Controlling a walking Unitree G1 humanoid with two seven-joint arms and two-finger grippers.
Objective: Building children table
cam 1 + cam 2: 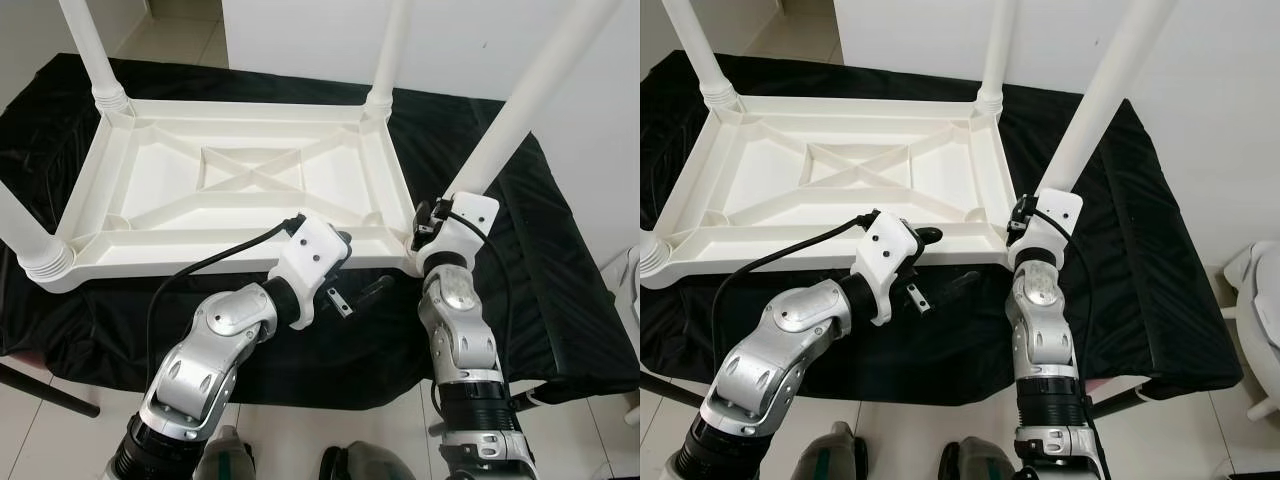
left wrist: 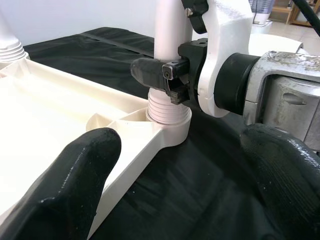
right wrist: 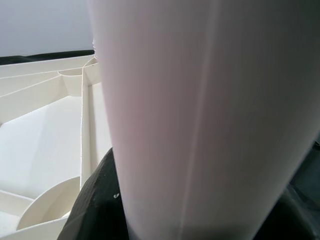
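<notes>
A white plastic children's table lies upside down on a black cloth, its legs pointing up. My right gripper is shut on the near right leg just above its ribbed socket. In the right wrist view that leg is very close, with one black finger beside it. My left gripper is open and holds nothing. It hovers over the cloth at the table's front edge, pointing at the same corner. The other legs stand at the far left, far right and near left.
The black cloth covers a low platform that ends just before my feet. Pale tile floor lies below it. A black rod runs across the floor at lower left. A white object stands on the floor at the right.
</notes>
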